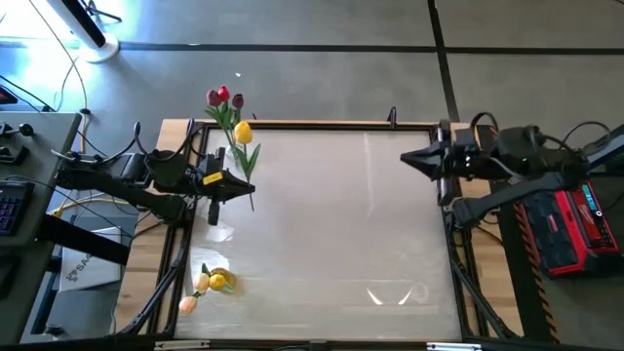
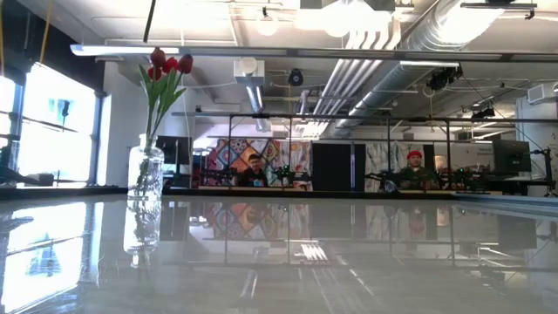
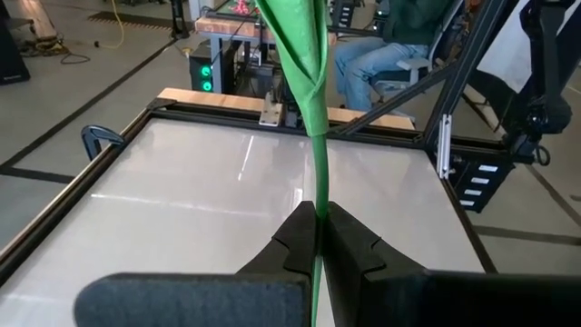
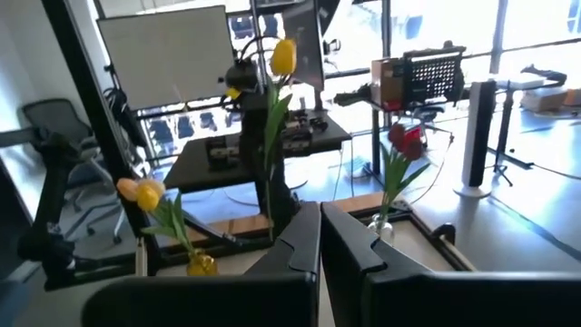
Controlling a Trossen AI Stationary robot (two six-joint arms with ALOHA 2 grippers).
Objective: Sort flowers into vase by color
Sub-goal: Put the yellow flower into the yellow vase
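A white table (image 1: 331, 224) is being worked on. At mid-left of the high view, a yellow tulip (image 1: 243, 133) is being held upright by the left gripper (image 1: 222, 184), fingers clamped on its green stem. A vase of red tulips (image 1: 225, 97) is standing at upper left, a yellow vase (image 1: 216, 281) at lower left. The right gripper (image 1: 414, 159), fingers together and empty, is waiting at right. Next, the stem is likely to be carried to the yellow vase

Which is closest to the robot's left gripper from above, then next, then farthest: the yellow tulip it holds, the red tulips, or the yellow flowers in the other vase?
1. Yellow tulip, held in the left gripper.
2. Red tulips, at the table's far left corner.
3. Yellow flowers, near left corner.
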